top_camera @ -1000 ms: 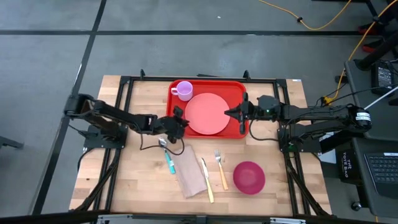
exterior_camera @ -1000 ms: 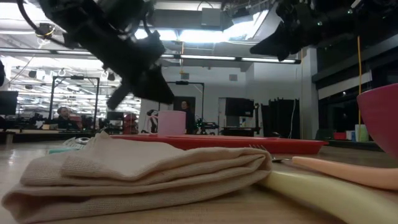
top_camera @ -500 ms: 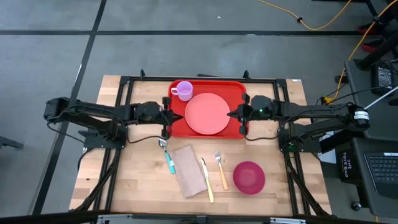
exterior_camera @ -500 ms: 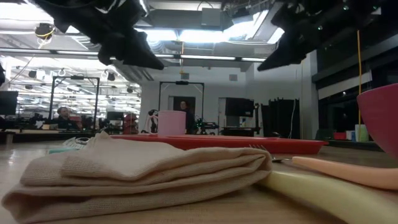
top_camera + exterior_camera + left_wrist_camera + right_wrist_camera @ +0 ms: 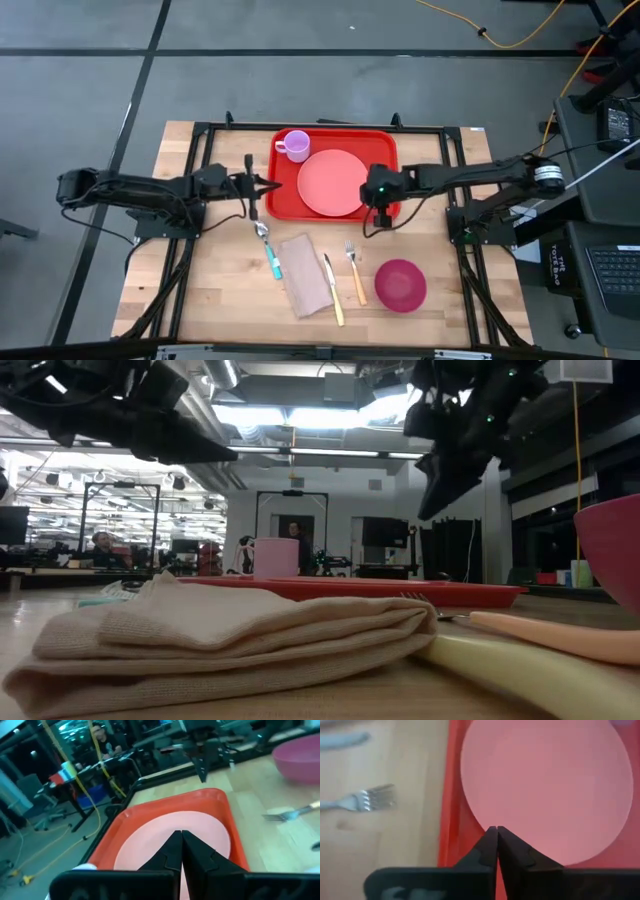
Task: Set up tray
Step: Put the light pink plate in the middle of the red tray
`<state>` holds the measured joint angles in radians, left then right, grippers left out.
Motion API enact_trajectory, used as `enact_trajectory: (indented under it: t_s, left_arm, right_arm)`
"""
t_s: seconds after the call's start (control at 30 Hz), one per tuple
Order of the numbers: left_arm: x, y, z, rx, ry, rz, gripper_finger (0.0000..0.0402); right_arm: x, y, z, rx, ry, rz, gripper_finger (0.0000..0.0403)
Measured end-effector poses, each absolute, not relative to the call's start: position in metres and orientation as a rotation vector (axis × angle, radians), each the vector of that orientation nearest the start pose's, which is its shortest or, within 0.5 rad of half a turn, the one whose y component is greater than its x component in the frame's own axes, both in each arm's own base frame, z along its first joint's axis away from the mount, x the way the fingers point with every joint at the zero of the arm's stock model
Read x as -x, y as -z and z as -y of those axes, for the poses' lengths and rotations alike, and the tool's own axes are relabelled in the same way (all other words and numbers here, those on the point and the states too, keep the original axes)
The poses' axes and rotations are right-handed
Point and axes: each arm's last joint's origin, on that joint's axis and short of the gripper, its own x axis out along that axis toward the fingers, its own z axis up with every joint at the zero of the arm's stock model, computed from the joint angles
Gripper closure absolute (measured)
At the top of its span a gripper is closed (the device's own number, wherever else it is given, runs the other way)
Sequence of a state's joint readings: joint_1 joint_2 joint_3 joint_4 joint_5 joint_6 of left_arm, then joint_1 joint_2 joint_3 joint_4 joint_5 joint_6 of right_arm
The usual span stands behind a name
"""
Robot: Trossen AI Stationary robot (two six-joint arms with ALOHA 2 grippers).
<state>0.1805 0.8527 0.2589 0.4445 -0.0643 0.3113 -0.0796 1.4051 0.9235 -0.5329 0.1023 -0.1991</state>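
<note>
The red tray point(image 5: 383, 145) lies at the table's far middle. On it sit a round pink plate point(image 5: 332, 183) and a lilac cup point(image 5: 294, 145). My left gripper point(image 5: 268, 186) hovers shut and nearly level just off the tray's left rim, pointing at the plate point(image 5: 210, 827). My right gripper point(image 5: 381, 203) is shut and slants down over the tray's near right corner, above the plate's edge point(image 5: 485, 815). In the low view both grippers point(image 5: 222, 453) point(image 5: 432, 500) hang well above the table.
On the wood near the tray lie a teal-handled spoon point(image 5: 268, 245), a folded beige napkin point(image 5: 305, 275), a yellow knife point(image 5: 333, 290) and a fork point(image 5: 354, 270). A magenta bowl point(image 5: 400, 283) stands at the near right.
My left gripper has drawn back from beside the spoon toward the table's left edge, risen, and come up from a downward slant to nearly level. My right gripper has sunk lower over the tray's corner and tipped from level to slanting down.
</note>
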Motion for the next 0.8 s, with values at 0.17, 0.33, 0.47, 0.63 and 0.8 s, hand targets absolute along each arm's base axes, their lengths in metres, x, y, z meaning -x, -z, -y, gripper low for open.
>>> enact_trajectory:
  t_s: [0.17, 0.33, 0.47, 0.63, 0.8]
  left_arm:
    - [-0.169, -0.198, -0.038, -0.224, -0.255, -0.169, 0.04]
    - [-0.169, -0.197, -0.038, -0.214, -0.26, -0.18, 0.0398]
    - [-0.168, -0.196, -0.038, -0.205, -0.259, -0.19, 0.0397]
    - [-0.168, -0.192, -0.038, -0.202, -0.254, -0.229, 0.04]
    - [-0.168, -0.192, -0.038, -0.202, -0.253, -0.231, 0.0398]
  right_arm:
    - [-0.279, -0.207, 0.025, 0.267, 0.079, -1.092, 0.0362]
    - [-0.284, -0.188, 0.026, 0.348, 0.03, -1.184, 0.0327]
    - [-0.289, -0.172, 0.027, 0.426, 0.019, -1.25, 0.0298]
    - [-0.292, -0.157, 0.03, 0.507, 0.083, -1.328, 0.0276]
    - [-0.296, -0.147, 0.029, 0.541, 0.056, -1.348, 0.0273]
